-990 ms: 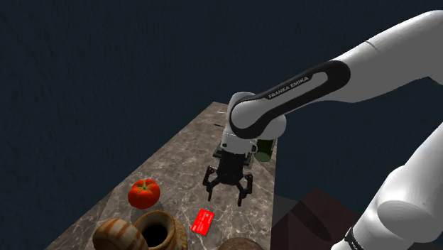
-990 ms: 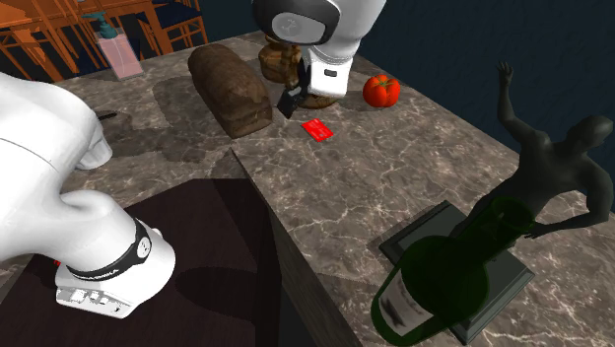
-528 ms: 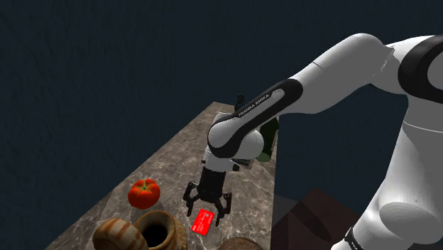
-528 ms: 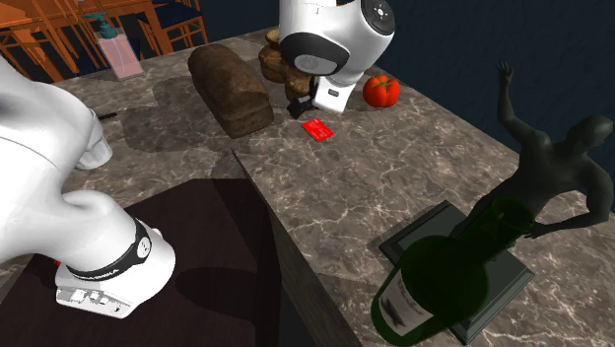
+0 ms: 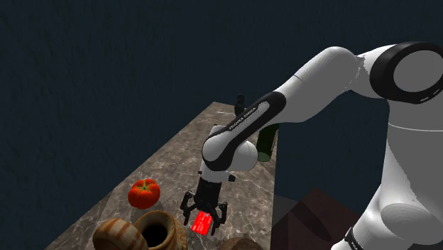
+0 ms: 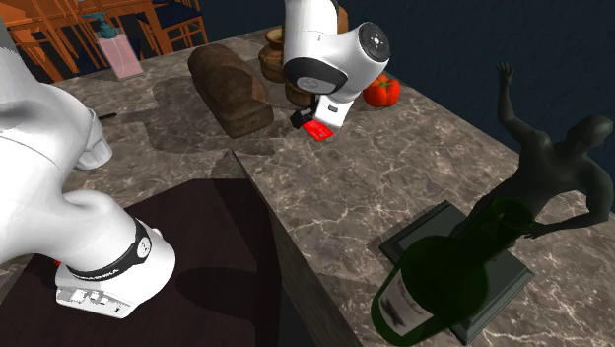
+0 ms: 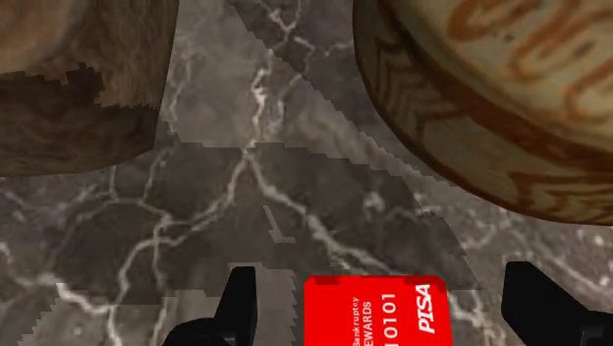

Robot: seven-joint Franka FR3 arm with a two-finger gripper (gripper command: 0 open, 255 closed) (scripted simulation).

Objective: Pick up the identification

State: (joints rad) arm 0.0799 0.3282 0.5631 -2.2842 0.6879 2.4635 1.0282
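A flat red card [image 5: 202,224] with white print lies on the brown marble counter [image 5: 177,160], near its front end in the shoulder view. My black gripper [image 5: 204,214] hangs right over it, open, with one finger on each side of the card and neither touching it. In the wrist view the red card [image 7: 376,311] lies about midway between the two fingers [image 7: 239,300]. In the second exterior view the card [image 6: 318,130] peeks out under the white wrist, with the gripper [image 6: 307,122] just above it.
A red tomato [image 5: 144,192] sits to the shoulder view's left of the card. A carved brown pot [image 5: 157,230] and a round wooden piece [image 5: 117,235] stand close by. A bread loaf [image 6: 230,88], a green bottle [image 6: 434,281] and a dark figurine [image 6: 554,175] also share the counter.
The arm has swung toward the near end of the counter and lowered. The gripper went from above and beyond the card to straddling it. The card has not moved.
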